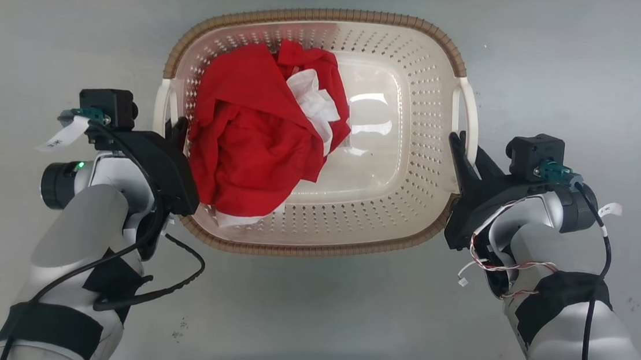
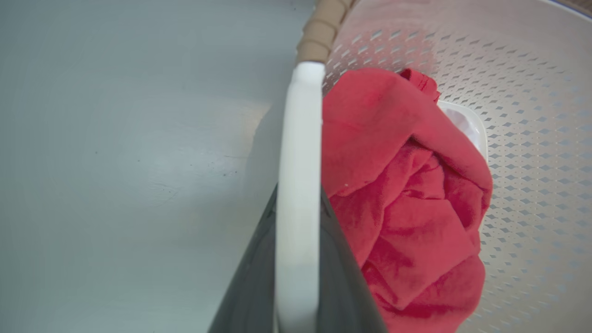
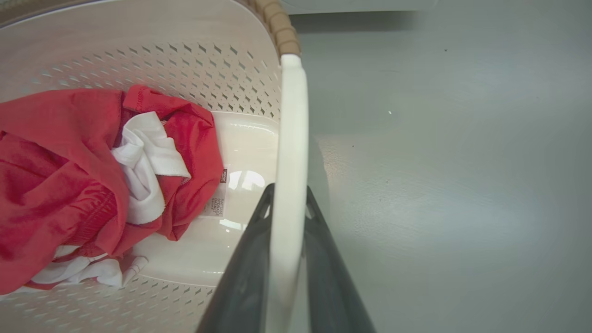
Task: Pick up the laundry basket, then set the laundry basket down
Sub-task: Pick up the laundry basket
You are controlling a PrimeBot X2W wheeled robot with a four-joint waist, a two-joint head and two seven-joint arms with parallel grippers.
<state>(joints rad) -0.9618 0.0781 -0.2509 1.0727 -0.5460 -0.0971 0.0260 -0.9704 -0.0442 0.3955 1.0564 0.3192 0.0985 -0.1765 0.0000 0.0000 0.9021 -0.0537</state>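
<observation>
**A:** Laundry basket (image 1: 335,14) first: where is it sitting?

**B:** It is showing over the grey floor (image 1: 568,62), straight ahead of the robot and between its two arms. A red garment (image 1: 255,133) and some white cloth (image 1: 313,101) are bunching up in its left half. I cannot tell whether its bottom is resting on the floor or hanging just off it.

**A:** And the grippers?

**B:** The left gripper (image 1: 177,130) is pinching the left handle (image 2: 298,162), with one dark finger pressing on each side of the white bar. The right gripper (image 1: 467,158) is doing the same to the right handle (image 3: 289,152).

**A:** So how far along is the job getting?

**B:** I am judging the grasp as made on both sides. The lift is either just starting or yet to come, and the setting down is waiting after that.

**A:** Is anything worrying you?

**B:** The clothes are weighing on the left side, so I am expecting the laundry basket to tip unless both arms rise together.
</observation>
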